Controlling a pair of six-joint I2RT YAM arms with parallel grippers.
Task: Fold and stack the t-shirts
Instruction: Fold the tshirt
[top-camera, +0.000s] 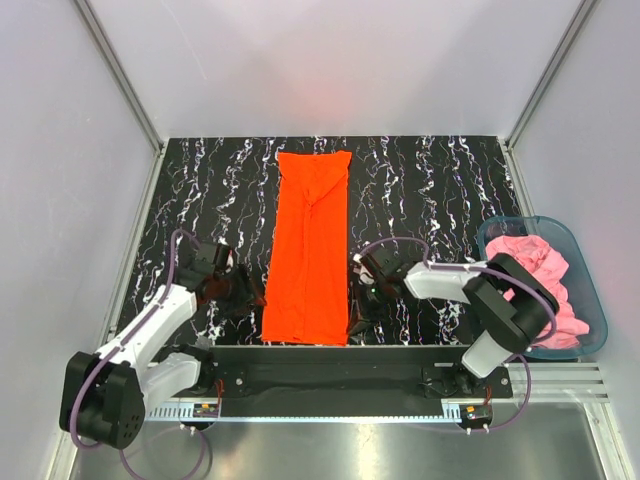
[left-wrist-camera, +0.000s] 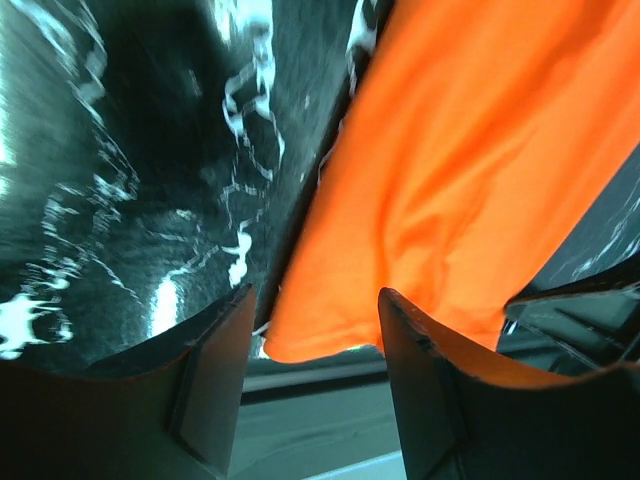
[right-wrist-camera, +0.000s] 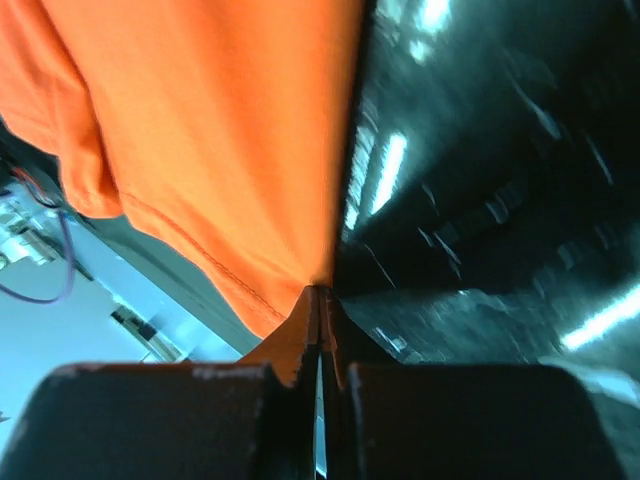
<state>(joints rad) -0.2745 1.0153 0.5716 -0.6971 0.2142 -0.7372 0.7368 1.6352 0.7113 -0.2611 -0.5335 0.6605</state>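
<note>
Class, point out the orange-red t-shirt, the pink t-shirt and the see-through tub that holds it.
orange-red t-shirt (top-camera: 312, 250), top view, middle of the folded strip.
pink t-shirt (top-camera: 545, 258), top view, crumpled middle.
tub (top-camera: 530, 219), top view, far rim.

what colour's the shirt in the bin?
Light pink. The shirt lies crumpled in the bin; it shows best in the top view.

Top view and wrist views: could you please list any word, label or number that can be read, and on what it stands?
None: the orange-red t-shirt, the pink t-shirt, the blue bin and the marbled table show no text; the small parts at the arm bases are too small to read.
</note>
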